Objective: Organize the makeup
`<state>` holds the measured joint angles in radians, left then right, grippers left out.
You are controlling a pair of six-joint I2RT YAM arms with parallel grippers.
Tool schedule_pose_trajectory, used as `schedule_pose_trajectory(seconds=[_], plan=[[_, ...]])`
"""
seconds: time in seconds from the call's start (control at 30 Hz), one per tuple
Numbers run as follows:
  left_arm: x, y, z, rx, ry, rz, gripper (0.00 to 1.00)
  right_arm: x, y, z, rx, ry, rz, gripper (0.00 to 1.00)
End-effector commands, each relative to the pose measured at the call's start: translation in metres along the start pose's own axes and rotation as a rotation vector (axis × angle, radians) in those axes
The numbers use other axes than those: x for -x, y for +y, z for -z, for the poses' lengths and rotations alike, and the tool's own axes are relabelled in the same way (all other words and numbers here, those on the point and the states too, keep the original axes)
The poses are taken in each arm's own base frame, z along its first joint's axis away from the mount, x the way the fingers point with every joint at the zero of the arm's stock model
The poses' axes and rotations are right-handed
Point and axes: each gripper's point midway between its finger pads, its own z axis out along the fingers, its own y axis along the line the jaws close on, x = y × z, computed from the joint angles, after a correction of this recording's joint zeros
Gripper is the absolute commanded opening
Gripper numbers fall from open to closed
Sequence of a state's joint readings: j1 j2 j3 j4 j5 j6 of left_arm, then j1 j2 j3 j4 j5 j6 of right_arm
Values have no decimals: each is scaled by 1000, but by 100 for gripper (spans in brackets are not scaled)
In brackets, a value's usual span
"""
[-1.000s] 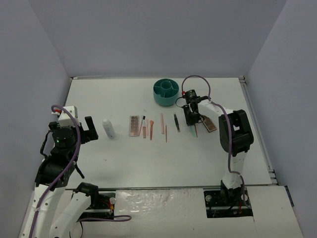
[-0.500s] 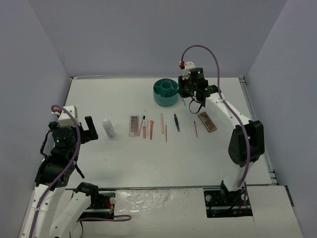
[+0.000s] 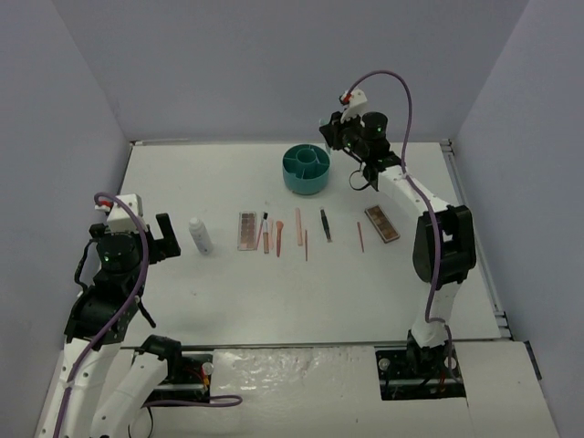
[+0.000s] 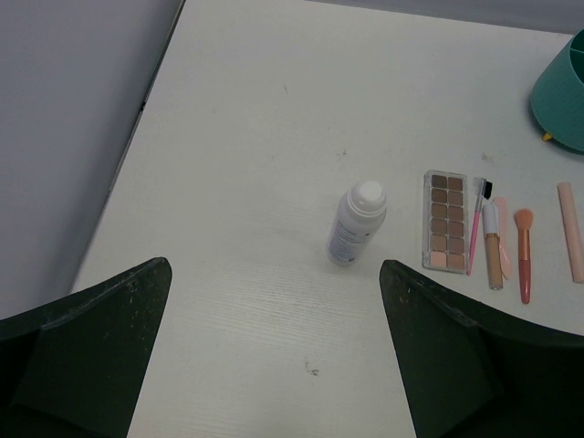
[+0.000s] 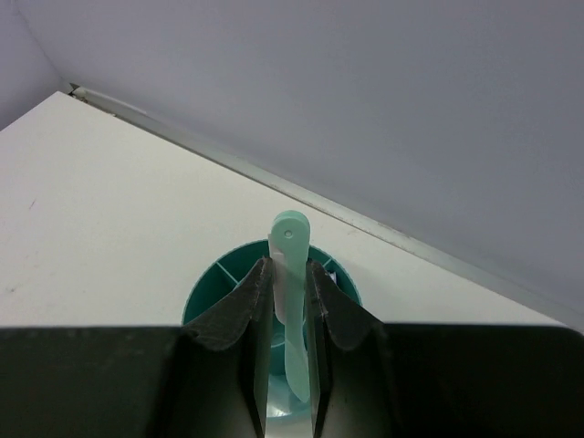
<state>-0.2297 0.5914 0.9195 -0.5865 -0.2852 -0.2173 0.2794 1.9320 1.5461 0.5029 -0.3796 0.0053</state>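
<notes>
The right claw (image 5: 287, 283) is narrowed onto a pale green stick (image 5: 289, 242), pinched flat between its two pads with the rounded, holed end standing above the fingertips. It hangs high over the far side of the counter (image 3: 228, 292), roughly above the round teal divided cup (image 3: 304, 185). The left claw (image 4: 274, 274) is spread wide and holds nothing, hovering near the left edge and aimed at the white bottle (image 4: 356, 224), which stands upright.

The rest of the makeup lies in a loose row across the middle of the counter. One brown palette (image 4: 444, 219) is just right of the bottle, and a second palette (image 3: 382, 224) is well apart on the right. Between them lie thin pink sticks (image 3: 298, 226), the dark tweezers (image 3: 325, 225) and an orange stick (image 3: 361, 236).

The risk, as I judge it, is in the drop. The cup looks off-centre under the stick, so a release from this height could land it on a divider or the rim and send it bouncing out. Coming down carelessly could also knock the cup sideways, since it looks light and nothing pins it.
</notes>
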Motion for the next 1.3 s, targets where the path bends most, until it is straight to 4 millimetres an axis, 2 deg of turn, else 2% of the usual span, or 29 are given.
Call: schedule_pose_trajectory(seconds=[0.0,0.17,0.33,0.9,1.17,1.27], plan=[[19,-2,-3,-2,-50,22,97,59,4,-12,105,-252,50,0],[18,-2,-4,-1,-42,19,97,48,0,-23,147,-267,22,0],[16,-3,-7,2,-34,19,97,26,-8,-37,152,-243,16,0],[14,-5,-11,-4,-20,15,97,-13,-27,-48,138,-195,20,1],[14,-5,-11,-7,-17,14,97,-23,-32,-54,142,-189,17,3],[14,-5,-11,-8,-18,15,97,-21,-32,-53,146,-189,17,9]])
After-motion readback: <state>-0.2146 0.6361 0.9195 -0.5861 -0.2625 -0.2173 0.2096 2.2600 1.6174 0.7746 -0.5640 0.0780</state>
